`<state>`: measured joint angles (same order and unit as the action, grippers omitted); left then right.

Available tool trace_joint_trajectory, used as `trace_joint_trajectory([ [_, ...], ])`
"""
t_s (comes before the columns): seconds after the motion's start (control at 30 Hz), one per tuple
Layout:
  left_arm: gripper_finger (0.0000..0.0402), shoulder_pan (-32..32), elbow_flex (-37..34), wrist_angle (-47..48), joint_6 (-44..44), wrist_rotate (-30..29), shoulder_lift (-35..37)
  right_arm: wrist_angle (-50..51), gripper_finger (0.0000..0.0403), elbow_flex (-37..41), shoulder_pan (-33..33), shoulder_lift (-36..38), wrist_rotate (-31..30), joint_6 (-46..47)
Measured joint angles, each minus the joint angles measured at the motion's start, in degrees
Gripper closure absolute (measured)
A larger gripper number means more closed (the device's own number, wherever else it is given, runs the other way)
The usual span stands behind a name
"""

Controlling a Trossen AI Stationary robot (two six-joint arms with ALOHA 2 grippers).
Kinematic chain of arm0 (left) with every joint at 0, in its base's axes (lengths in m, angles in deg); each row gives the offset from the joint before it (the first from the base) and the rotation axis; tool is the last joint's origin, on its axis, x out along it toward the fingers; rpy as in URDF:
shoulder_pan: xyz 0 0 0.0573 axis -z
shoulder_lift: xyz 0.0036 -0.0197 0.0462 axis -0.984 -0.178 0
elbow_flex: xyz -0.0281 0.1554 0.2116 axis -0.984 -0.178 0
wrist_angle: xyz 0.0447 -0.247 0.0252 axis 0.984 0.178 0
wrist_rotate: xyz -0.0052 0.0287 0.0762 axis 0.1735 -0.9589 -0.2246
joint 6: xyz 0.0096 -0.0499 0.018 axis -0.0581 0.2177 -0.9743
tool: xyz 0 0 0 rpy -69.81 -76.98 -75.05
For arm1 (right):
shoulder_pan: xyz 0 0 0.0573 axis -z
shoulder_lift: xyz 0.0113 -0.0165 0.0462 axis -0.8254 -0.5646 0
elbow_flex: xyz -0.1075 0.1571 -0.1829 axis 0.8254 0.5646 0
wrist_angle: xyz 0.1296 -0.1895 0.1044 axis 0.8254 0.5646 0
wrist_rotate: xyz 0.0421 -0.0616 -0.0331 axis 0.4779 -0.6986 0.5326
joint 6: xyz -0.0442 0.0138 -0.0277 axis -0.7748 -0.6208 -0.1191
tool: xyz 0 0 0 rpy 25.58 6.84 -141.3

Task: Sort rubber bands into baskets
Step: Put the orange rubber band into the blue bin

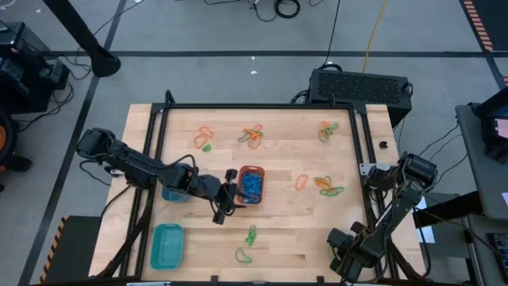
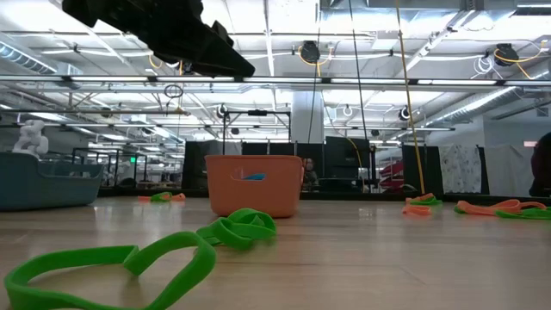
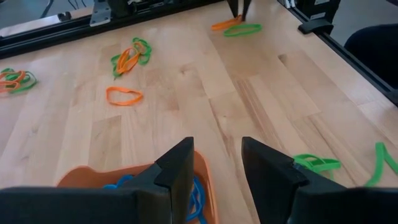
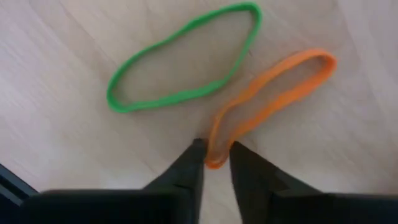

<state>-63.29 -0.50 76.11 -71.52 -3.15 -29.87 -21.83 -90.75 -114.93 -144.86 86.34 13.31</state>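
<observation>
My left gripper [image 3: 214,146] hangs over the near rim of the orange basket [image 1: 252,168], its jaws standing apart with nothing between them. The basket lies just below and a little to one side of them, with a tangle of blue rubber bands [image 3: 199,200] inside it. The blue-teal basket [image 1: 176,195] sits behind those jaws, beneath my left forearm, and the teal basket [image 1: 155,246] is well apart from them, by the table's front edge. Ahead of the left jaws, on the bare wooden table [image 3: 267,93], a single orange loop [image 3: 123,95] lies alone, with a mixed orange-and-green cluster [image 3: 130,56] beyond it and green loops [image 3: 317,163] off to the side, near the jaws. My right gripper [image 4: 214,149] is down at the tabletop far across from the left one. Its jaws are drawn in narrow around the near end of the orange rubber band [image 4: 213,160], which sits between the two fingertips [image 4: 198,149] while the rest of the loop stretches away from them flat on the wood. The green rubber band [image 4: 113,99] lies just beside it, outside the jaws and apart from both fingers, also flat on the table.
</observation>
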Motion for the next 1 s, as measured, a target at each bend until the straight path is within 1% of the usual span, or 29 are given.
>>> trace_joint_trajectory([
  [0.07,0.0258,0.17,0.00,0.00,0.00,0.00,0.00,0.15,0.0378,0.00,0.00,-0.01,0.05,-0.52],
  [0.13,0.0258,0.23,0.00,-0.06,0.00,0.00,0.00,0.43,0.0395,0.04,-0.02,0.21,0.11,-1.32],
  [0.27,0.0258,0.19,0.00,-1.97,0.00,0.75,0.00,2.72,0.0398,-0.27,0.00,1.94,0.36,-1.38],
  [0.37,0.0258,0.20,0.02,-7.58,-0.15,4.51,-1.04,4.76,0.0400,-2.25,0.00,4.24,0.29,-1.34],
  [0.43,0.0258,0.39,0.02,-11.06,-0.69,7.55,-2.41,8.01,0.0401,-3.93,0.10,5.68,-1.18,-1.41],
  [0.5,0.0258,0.52,0.02,-15.72,-1.96,9.75,-4.35,9.89,0.0402,-6.22,0.43,7.35,-5.52,-2.51],
  [0.57,0.0258,0.58,0.02,-20.63,-3.03,11.84,-6.63,10.55,0.0402,-8.77,1.04,9.01,-12.14,-4.58],
  [0.7,0.0258,0.58,0.09,-33.42,-3.54,15.51,-12.75,9.91,0.0402,-12.75,2.62,10.64,-27.28,-13.34],
  [0.77,0.0258,0.58,0.60,-38.90,-3.80,16.75,-15.60,8.08,0.0402,-14.56,3.99,10.91,-32.43,-18.95],
  [0.87,0.0258,0.85,2.39,-45.36,-4.63,17.87,-19.63,1.25,0.0402,-15.72,6.44,10.91,-37.26,-29.69],
  [0.93,0.0258,1.15,3.91,-47.64,-4.63,17.92,-22.06,-5.58,0.0403,-15.72,8.40,10.91,-38.22,-38.50],
  [1.0,0.0258,1.45,6.02,-47.91,-4.63,17.92,-24.39,-12.48,0.0403,-15.72,10.30,10.89,-38.25,-47.11],
])
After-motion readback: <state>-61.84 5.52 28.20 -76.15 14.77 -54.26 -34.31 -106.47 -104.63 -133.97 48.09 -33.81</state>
